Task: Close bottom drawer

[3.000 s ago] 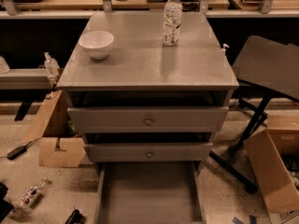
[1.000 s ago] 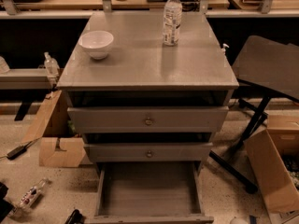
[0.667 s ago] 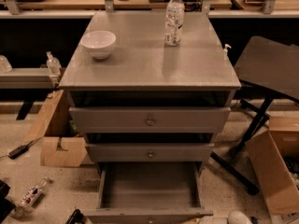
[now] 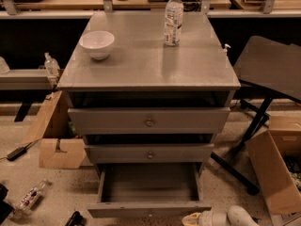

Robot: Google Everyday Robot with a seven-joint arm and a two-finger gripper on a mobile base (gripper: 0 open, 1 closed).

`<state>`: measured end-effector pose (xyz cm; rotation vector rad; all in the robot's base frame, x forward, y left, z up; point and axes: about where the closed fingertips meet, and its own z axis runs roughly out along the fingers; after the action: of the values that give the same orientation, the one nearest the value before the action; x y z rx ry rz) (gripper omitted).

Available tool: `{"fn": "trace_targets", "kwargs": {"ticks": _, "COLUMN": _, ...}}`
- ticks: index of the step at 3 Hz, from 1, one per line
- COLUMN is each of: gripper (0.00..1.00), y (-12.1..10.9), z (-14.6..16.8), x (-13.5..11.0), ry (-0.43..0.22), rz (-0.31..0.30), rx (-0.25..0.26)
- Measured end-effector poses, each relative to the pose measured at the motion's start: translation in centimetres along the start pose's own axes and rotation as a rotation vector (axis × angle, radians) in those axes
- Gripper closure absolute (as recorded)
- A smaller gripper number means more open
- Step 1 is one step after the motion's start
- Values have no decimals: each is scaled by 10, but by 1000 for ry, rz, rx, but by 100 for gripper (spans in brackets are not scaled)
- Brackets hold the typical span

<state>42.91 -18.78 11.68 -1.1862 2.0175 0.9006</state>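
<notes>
The grey cabinet (image 4: 149, 74) has three drawers. The bottom drawer (image 4: 149, 189) is pulled far out and shows an empty inside. Its front panel (image 4: 141, 209) lies near the lower edge of the camera view, and its small knob (image 4: 149, 215) just shows. The middle drawer (image 4: 149, 153) and the top drawer (image 4: 149, 121) sit slightly out. My gripper (image 4: 196, 218) comes in at the bottom edge on a white arm (image 4: 235, 216). It is low, in front of the right end of the bottom drawer's front panel and level with it.
A white bowl (image 4: 97, 44) and a water bottle (image 4: 173, 18) stand on the cabinet top. Cardboard boxes lie on the floor at the left (image 4: 56, 147) and right (image 4: 273, 173). A black folding stand (image 4: 268, 74) is at the right. A small bottle (image 4: 30, 197) lies on the floor.
The bottom drawer has moved inward so its front panel now shows. My white arm and gripper have come into view at the bottom right and moved left toward that panel.
</notes>
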Motion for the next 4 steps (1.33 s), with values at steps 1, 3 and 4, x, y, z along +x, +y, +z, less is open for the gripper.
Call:
{"fn": "trace_targets", "kwargs": {"ticks": 1, "gripper": 100, "y": 0, "z": 0, "x": 0, "ry": 0, "rz": 0, "rx": 0}}
{"fn": "trace_targets", "kwargs": {"ticks": 3, "gripper": 100, "y": -21, "z": 20, "x": -13, "ry": -18, "rz": -52, "rx": -30}}
{"fn": "trace_targets", "kwargs": {"ticks": 4, "gripper": 100, "y": -39, "z": 27, "x": -27, "ry": -27, "rz": -80, "rx": -31}}
